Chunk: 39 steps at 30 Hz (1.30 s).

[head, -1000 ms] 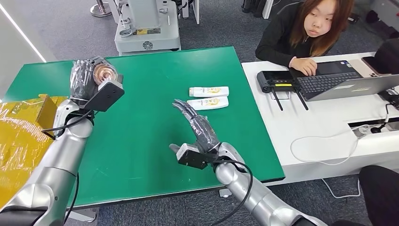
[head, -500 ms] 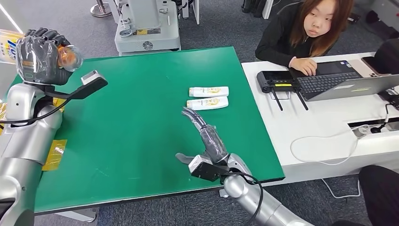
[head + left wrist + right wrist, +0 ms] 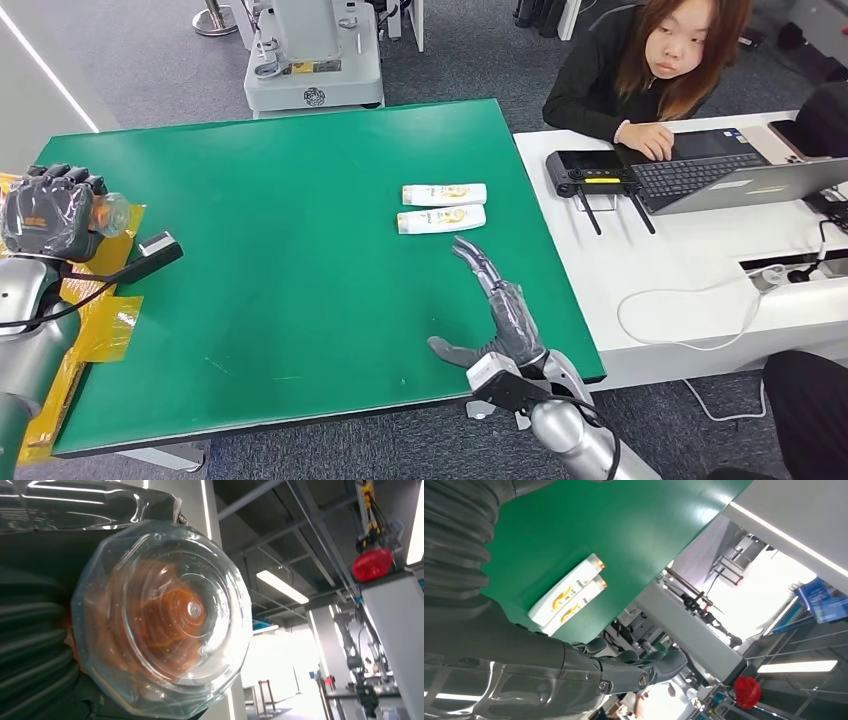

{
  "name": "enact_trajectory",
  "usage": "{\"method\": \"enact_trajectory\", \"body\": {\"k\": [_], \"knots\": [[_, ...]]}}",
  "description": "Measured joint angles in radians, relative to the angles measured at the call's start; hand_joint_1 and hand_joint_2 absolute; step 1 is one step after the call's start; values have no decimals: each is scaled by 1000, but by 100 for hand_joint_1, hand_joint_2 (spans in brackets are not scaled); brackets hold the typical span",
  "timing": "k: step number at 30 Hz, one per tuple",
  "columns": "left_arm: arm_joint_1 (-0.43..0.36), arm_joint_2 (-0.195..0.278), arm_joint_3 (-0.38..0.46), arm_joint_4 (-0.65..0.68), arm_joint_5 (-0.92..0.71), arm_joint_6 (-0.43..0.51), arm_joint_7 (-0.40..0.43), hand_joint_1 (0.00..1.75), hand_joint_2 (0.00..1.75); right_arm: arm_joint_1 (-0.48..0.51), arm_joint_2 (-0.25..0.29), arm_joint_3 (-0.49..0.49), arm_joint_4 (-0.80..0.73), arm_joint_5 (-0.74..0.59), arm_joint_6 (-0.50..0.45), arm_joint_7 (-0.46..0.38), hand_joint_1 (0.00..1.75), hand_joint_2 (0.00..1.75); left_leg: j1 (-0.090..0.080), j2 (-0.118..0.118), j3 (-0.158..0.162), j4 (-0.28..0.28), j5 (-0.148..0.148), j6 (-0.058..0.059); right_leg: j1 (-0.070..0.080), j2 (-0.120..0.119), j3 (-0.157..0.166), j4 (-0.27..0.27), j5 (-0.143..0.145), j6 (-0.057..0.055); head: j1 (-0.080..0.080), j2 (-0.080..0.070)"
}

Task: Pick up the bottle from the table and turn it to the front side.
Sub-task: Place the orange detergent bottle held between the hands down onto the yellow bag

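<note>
While the green table (image 3: 300, 250) fills mid-frame, two white bottles (image 3: 443, 207) lie side by side right of centre. The left hand (image 3: 50, 212), at the left edge, grips a clear bottle (image 3: 108, 212) with amber contents: light, stiff, likely slippery, best held round the body. The right hand (image 3: 497, 315), lower right, is spread and empty.

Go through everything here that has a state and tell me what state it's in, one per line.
left hand: raised, gripping a clear bottle
clear bottle: held, its round end faces the wrist camera
right hand: open, holding nothing
two white bottles: lying flat, side by side
laptop: open
</note>
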Motion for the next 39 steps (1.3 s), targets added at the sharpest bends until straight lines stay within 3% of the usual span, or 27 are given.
{"method": "enact_trajectory", "body": {"k": [17,26,39], "knots": [[6,23,7,95,-26,-33,59,175,175,141,-18,-79,-127,52,11,28,0,175,0,1,0,0,0,0,0,0,0,0,0,0,0,0],[69,44,56,114,13,-38,50,175,175,148,-18,-93,-144,77,40,39,0,175,0,1,-1,0,0,0,0,1,0,0,0,0,0,0],[146,39,88,148,3,-40,45,175,175,117,-13,-99,-122,78,70,36,0,175,0,0,-1,0,0,0,0,0,0,0,0,0,0,0]]}}
